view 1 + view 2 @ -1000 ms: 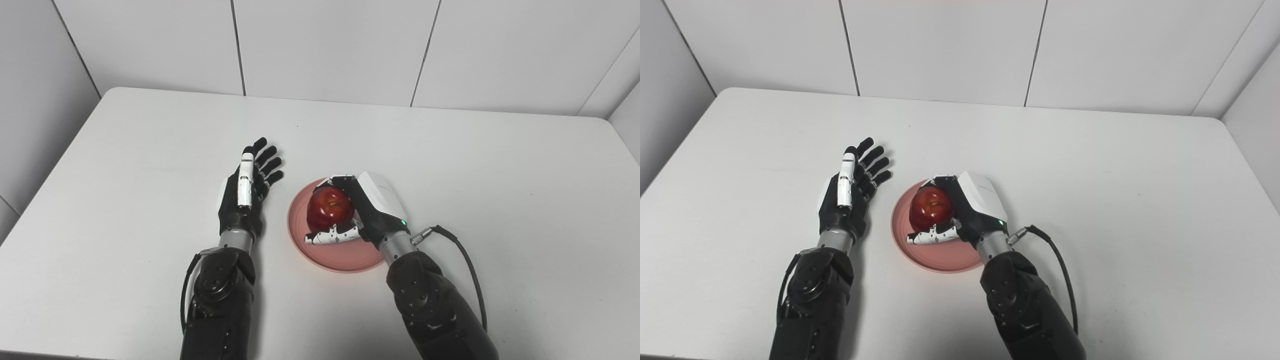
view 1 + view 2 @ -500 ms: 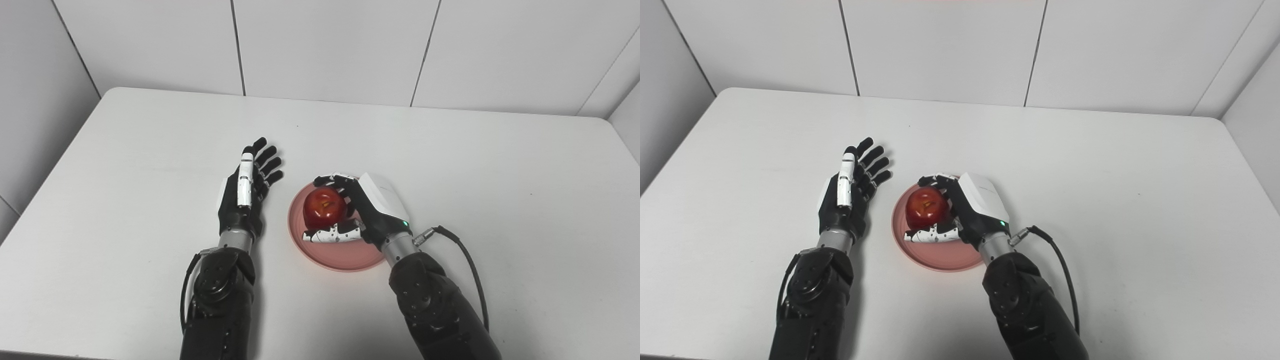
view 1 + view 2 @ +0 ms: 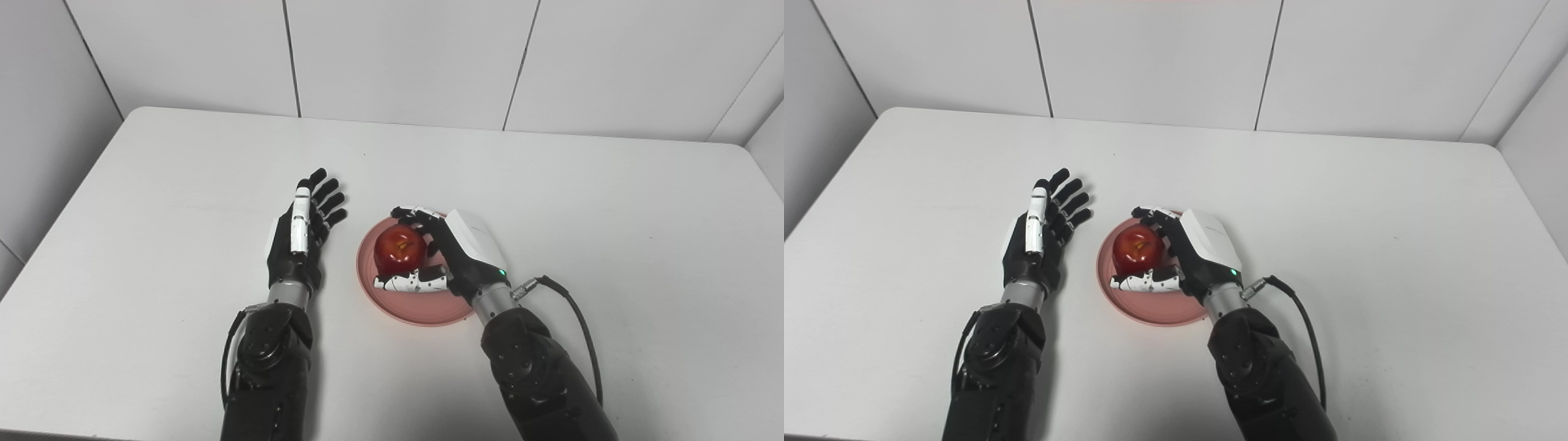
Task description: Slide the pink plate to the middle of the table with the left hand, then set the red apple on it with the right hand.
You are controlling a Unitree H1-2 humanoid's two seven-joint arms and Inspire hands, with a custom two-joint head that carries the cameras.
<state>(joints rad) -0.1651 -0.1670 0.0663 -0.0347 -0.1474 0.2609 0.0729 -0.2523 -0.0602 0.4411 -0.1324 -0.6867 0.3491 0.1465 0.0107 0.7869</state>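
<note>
The right hand [image 3: 456,257] curved loosely around one apple [image 3: 400,249], fingers spread past its far side and thumb lying under its near side; whether any of them touched the fruit could not be told, so its grip was unclear. The glossy, round red apple sat on one plate [image 3: 422,309], a shallow pink disc near the middle of the table [image 3: 582,196]. The hand hid the plate's rim at 3 o'clock. At 9 o'clock from the plate, apart from it, the left hand [image 3: 300,236] was held on its side with fingers spread, holding nothing. The table was smooth and white with rounded corners. Both black forearms were cut off at the bottom edge.
</note>
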